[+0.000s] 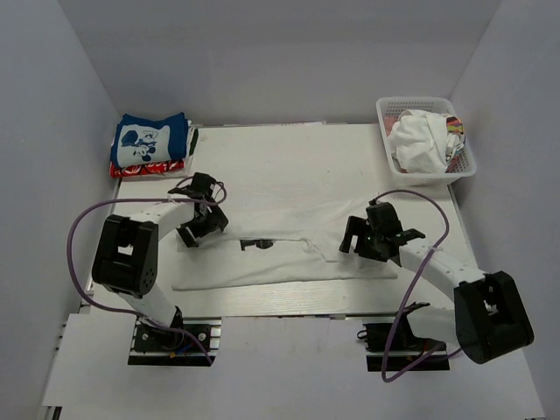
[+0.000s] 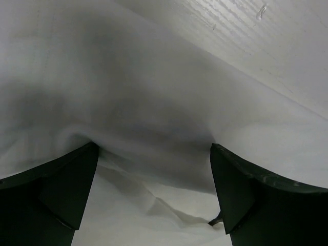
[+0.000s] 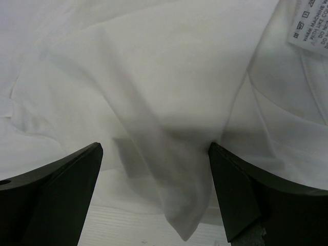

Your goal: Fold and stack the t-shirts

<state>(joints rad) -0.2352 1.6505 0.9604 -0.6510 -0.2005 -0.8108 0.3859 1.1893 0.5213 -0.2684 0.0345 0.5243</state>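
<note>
A large plain white t-shirt (image 1: 280,258) lies spread across the middle of the table. My left gripper (image 1: 194,229) is at its left edge, jaws open, with white cloth (image 2: 154,92) bunched between the fingers (image 2: 66,189). My right gripper (image 1: 360,238) is at the shirt's right edge, jaws open, with a hanging corner of cloth (image 3: 179,205) between the fingers (image 3: 241,195). A folded blue t-shirt with white print (image 1: 149,140) lies on a red patterned one (image 1: 144,168) at the back left. Some pink cloth shows in the basket.
A white basket (image 1: 470,166) at the back right holds crumpled white shirts (image 1: 420,140), one with a colourful print (image 1: 455,129). A small dark mark (image 1: 255,243) sits at a fold in the spread shirt. White walls enclose the table.
</note>
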